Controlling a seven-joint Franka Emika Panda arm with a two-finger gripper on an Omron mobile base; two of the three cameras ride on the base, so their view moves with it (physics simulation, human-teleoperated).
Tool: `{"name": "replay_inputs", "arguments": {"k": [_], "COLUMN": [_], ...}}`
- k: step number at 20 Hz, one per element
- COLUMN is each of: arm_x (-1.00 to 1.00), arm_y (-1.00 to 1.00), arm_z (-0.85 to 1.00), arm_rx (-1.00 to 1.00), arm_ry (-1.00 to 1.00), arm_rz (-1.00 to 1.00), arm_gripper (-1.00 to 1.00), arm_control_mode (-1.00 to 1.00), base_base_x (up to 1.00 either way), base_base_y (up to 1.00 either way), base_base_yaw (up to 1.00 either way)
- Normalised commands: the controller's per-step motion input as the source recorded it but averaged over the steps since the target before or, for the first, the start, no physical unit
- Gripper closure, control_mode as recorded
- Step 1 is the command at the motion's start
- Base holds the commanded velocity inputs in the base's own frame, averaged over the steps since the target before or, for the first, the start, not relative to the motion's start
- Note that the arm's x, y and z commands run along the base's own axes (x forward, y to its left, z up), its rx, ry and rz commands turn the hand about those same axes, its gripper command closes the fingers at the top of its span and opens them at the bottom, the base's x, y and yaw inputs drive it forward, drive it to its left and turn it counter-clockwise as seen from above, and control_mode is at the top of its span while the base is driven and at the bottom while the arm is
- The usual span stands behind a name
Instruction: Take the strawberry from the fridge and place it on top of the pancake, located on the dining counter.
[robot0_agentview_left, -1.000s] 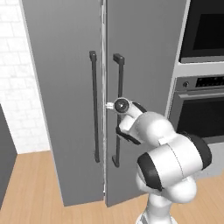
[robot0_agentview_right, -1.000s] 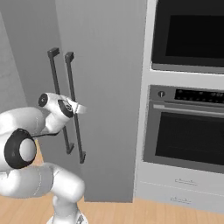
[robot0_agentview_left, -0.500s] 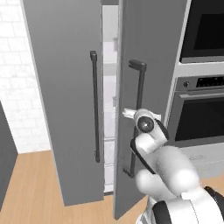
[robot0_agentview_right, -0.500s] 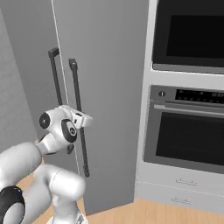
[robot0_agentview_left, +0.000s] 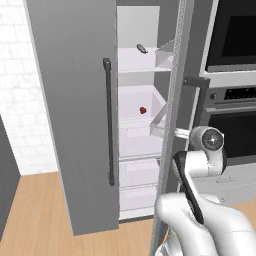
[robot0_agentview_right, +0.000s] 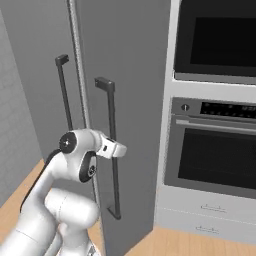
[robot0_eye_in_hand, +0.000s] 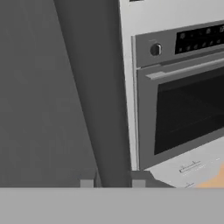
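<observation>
The fridge (robot0_agentview_left: 75, 100) stands with its left door closed and its right door swung partly open. The strawberry (robot0_agentview_left: 143, 110), a tiny red berry, lies on a white middle shelf inside. My gripper (robot0_agentview_right: 120, 148) is at the right door's long dark handle (robot0_agentview_right: 111, 125), about halfway down the bar. In the hand view my gripper (robot0_eye_in_hand: 112, 183) has one fingertip on each side of the handle (robot0_eye_in_hand: 100, 109), closed on it. From the left base view my gripper (robot0_agentview_left: 180, 132) sits just behind the open door's edge. The pancake and the dining counter are out of view.
A black-fronted built-in oven (robot0_agentview_right: 220, 150) stands right of the fridge, with drawers below it. A small dark object (robot0_agentview_left: 141, 48) lies on the top fridge shelf. White drawers (robot0_agentview_left: 137, 172) fill the lower fridge. Wooden floor (robot0_agentview_left: 35, 210) lies in front.
The right fridge door has swung much wider, and the shelves and strawberry now show. My hand stayed on the handle and came back with it. Neither base view has shifted.
</observation>
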Motion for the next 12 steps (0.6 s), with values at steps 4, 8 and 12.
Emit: {"name": "replay_inputs", "arguments": {"k": [4,8,12], "arm_x": [-0.51,-0.41,-0.38], "arm_y": [-1.00,-1.00,-1.00], "arm_z": [-0.26,-0.32,-0.34], "arm_rx": [0.04,0.04,0.04], "arm_ry": [-0.19,-0.26,-0.28], "arm_rz": [0.00,0.00,0.00], "arm_gripper": [1.00,1.00,1.00], "arm_control_mode": [-1.00,-1.00,-1.00], "base_base_x": [0.00,0.00,0.00], "base_base_y": [0.00,0.00,0.00], "base_base_yaw": [0.00,0.00,0.00]}}
